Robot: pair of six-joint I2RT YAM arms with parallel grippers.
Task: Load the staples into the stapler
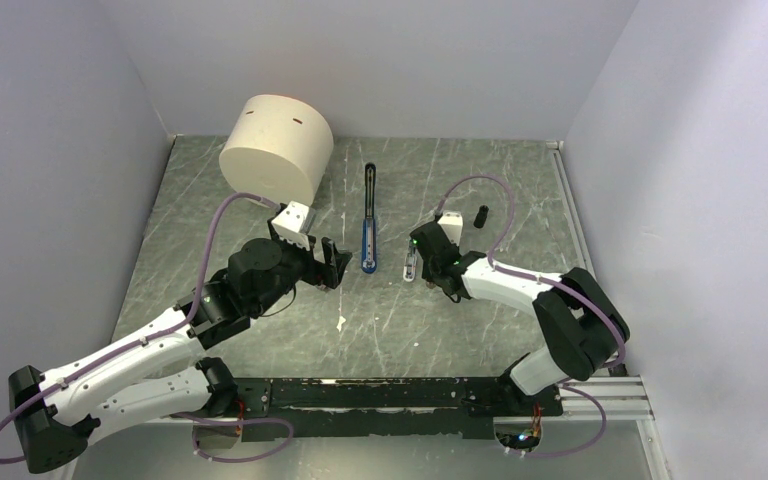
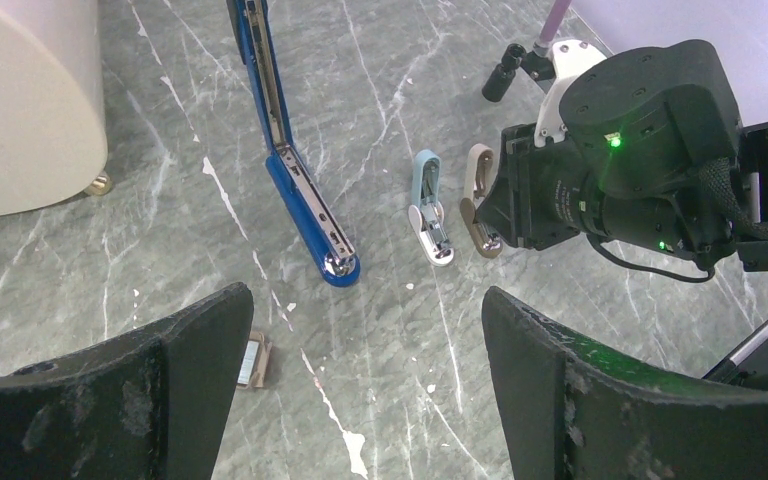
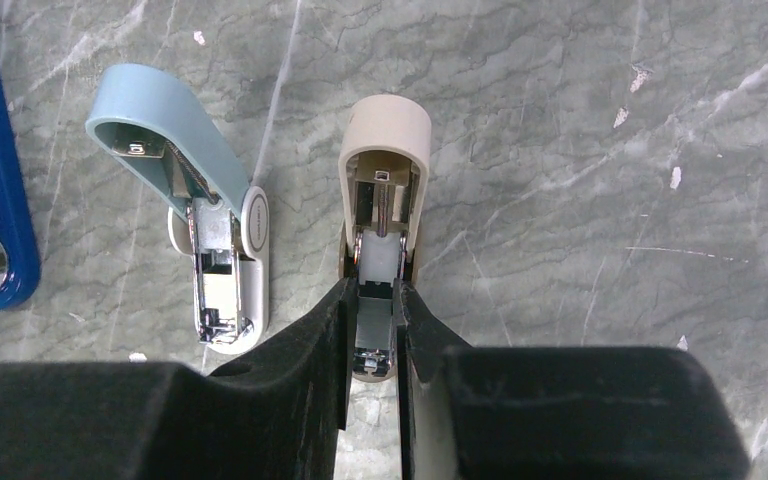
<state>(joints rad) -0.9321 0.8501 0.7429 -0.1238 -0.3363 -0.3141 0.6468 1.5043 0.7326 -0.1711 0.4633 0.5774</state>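
Your left hand hangs apart beside the staples, your right hand clamps the beige mini stapler; those staples look light and brittle, so pinch their long sides.

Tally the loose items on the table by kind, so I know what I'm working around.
Staplers: 3 (blue stapler, pale-blue stapler, beige stapler)
Boxes: 1 (small staples box, partly hidden)
Cylinders: 2 (large cream cylinder, small black cylinder)
Total: 6
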